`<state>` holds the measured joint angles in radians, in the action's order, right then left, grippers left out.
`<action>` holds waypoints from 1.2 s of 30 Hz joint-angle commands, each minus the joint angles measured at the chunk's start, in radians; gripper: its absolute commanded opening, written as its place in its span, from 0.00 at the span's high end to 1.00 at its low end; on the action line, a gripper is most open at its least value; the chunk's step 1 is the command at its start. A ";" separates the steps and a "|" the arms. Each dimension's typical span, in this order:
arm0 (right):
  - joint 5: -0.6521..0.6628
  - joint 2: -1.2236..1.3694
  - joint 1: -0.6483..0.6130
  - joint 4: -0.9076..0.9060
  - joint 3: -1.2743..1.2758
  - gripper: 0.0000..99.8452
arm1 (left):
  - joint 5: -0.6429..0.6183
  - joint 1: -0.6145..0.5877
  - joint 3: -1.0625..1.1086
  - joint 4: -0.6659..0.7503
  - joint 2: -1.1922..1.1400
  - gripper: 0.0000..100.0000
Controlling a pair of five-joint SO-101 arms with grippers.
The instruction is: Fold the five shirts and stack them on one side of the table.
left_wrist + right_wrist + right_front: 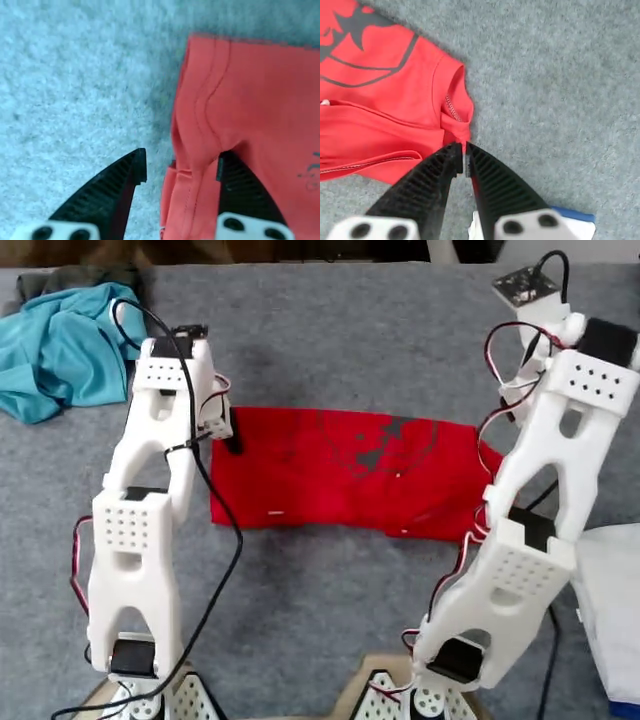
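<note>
Red shirt: the red shirt (350,475) lay as a long folded band across the middle of the grey table (350,340), its dark print facing up.
Left pincer: the left pincer (182,167) stood open astride the shirt's left end, one finger (240,190) over the red cloth and the other above bare table.
Right pincer: the right pincer (464,152) was closed, pinching a bunched corner of the red shirt's right end.
Teal shirt: a teal shirt (65,345) sat crumpled at the far left corner.
White cloth: a white folded cloth (610,610) lay at the right edge.
</note>
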<state>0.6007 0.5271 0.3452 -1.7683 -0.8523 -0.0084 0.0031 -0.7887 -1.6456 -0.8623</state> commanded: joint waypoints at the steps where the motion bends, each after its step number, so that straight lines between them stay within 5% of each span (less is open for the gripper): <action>1: 0.009 -0.077 0.019 -0.008 0.005 0.96 | -0.008 -0.009 -0.135 -0.041 -0.050 0.76; 8: 0.009 -0.076 0.019 -0.005 0.002 0.96 | -0.040 -0.011 -0.161 -0.075 -0.173 0.78; 15: 0.003 -0.076 0.019 -0.005 0.005 0.96 | -0.049 -0.012 -0.163 -0.075 -0.196 0.98; 23: 0.002 -0.076 0.019 -0.009 0.007 0.96 | -0.066 -0.023 -0.176 -0.074 -0.191 0.98; 36: 0.009 -0.076 0.093 -0.005 0.085 0.96 | -0.094 -0.163 -0.502 -0.115 -0.128 0.98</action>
<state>0.6007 0.5271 0.4143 -1.7683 -0.7971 -0.0944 -0.1534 -1.2244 -1.7484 -1.0664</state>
